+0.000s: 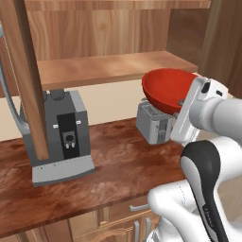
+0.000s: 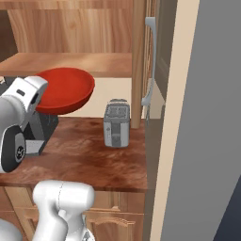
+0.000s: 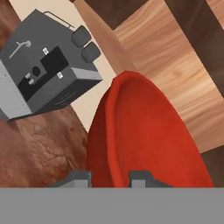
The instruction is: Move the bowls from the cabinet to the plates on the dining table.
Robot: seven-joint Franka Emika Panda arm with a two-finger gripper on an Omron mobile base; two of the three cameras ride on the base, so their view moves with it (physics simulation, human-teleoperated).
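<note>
One red bowl [image 1: 166, 89], nothing in it, hangs pinched by its rim in the gripper [image 3: 109, 177].

A grey coffee machine [image 1: 61, 137] and a grey toaster [image 2: 116, 124] stand apart on a reddish-brown wooden counter [image 1: 118, 175] against a cream wall [image 1: 111, 101].

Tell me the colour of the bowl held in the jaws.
Glossy solid red bowl; it shows best in the left base view.
</note>
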